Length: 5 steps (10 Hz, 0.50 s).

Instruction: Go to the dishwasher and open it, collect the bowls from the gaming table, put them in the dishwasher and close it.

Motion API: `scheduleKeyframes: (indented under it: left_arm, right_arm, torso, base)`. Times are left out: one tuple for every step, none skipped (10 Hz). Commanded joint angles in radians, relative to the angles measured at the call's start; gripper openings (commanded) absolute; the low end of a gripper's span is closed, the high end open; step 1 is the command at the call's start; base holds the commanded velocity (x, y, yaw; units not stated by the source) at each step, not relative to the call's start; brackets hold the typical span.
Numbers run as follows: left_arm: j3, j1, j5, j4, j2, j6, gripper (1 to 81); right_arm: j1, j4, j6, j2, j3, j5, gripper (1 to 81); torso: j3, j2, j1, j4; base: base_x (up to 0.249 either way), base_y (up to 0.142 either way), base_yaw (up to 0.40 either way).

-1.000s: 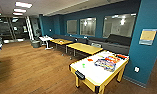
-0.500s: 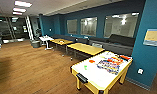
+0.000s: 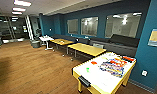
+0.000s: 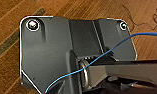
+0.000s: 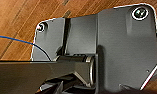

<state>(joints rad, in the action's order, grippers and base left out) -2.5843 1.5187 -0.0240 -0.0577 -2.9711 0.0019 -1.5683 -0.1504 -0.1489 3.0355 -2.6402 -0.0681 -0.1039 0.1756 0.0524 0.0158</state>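
A: Nearing the table (image 3: 104, 77) — you're driving closer, it's growing bigger in the head view

B: Both bowls, red (image 3: 93, 62) and green (image 3: 87, 69), are sitting uncollected on it; grippers' state I cannot tell

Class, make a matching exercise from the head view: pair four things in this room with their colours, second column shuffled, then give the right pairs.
Things:
1. smaller bowl on the gaming table
2. shallow bowl on the same table
3. wall behind that table
4. floor

Colours:
A. brown wood
B. bright green
C. dark teal blue
D. red-orange

Pairs: 1-B, 2-D, 3-C, 4-A
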Motion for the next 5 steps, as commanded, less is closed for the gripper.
scheduleKeyframes:
  left_arm:
    - [0.006, -0.053, 0.050, 0.001, 0.004, 0.004, 81.1]
    - [0.006, -0.053, 0.050, 0.001, 0.004, 0.004, 81.1]
    - [0.006, -0.053, 0.050, 0.001, 0.004, 0.004, 81.1]
    - [0.006, -0.053, 0.050, 0.001, 0.003, 0.004, 81.1]
    - [0.006, -0.053, 0.050, 0.001, 0.003, 0.004, 81.1]
  right_arm:
    - [0.049, -0.009, 0.005, 0.001, 0.002, 0.047, 81.1]
    - [0.049, -0.009, 0.005, 0.001, 0.002, 0.045, 81.1]
    - [0.049, -0.009, 0.005, 0.001, 0.002, 0.047, 81.1]
    - [0.047, -0.009, 0.005, 0.001, 0.002, 0.045, 81.1]
    - [0.049, -0.009, 0.005, 0.001, 0.002, 0.045, 81.1]
  torso:
    - [0.000, 0.000, 0.000, 0.000]
    - [0.000, 0.000, 0.000, 0.000]
    - [0.000, 0.000, 0.000, 0.000]
    - [0.000, 0.000, 0.000, 0.000]
    - [0.000, 0.000, 0.000, 0.000]
  base:
    - [0.149, 0.068, 0.000]
    - [0.151, 0.069, 0.000]
    - [0.157, 0.069, 0.000]
    - [0.159, 0.071, 0.000]
    - [0.160, 0.074, 0.000]
